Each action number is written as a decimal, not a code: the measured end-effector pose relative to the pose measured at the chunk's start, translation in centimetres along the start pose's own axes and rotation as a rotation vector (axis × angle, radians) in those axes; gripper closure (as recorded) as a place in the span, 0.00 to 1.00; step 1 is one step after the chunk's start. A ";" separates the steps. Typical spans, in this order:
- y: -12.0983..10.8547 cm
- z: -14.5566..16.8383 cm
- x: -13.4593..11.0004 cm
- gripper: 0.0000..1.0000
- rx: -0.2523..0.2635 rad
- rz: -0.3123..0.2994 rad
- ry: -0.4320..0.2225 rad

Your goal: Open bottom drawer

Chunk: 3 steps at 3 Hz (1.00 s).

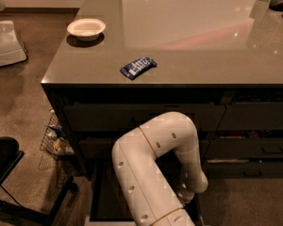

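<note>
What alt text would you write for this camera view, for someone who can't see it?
A white robot arm bends down in front of a dark cabinet, its claw low at the pulled-out bottom drawer. On the grey counter above lie a white bowl and a blue packet.

High downward view, end effector [185, 195] bottom centre

- Round white shallow bowl [86, 28] — on the glossy grey counter [203, 55], near its left edge
- Blue crinkled snack packet [138, 67] — near the counter's front edge
- Wire basket [54, 142] on the floor, left
- Gripper [185, 197], low under the counter's front
</note>
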State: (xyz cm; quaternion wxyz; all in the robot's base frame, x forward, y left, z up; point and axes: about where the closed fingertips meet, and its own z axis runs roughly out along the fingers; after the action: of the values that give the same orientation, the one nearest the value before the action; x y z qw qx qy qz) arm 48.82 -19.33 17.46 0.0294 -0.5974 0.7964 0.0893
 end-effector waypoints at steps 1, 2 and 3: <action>2.8 1.0 3.4 0.92 -0.058 0.044 0.073; 4.6 2.4 5.8 1.00 -0.115 0.092 0.098; 4.9 2.6 6.0 0.74 -0.119 0.097 0.099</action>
State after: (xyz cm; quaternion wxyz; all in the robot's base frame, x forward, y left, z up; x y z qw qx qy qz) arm 42.32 -23.21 14.46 -0.0501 -0.5626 0.8181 0.1083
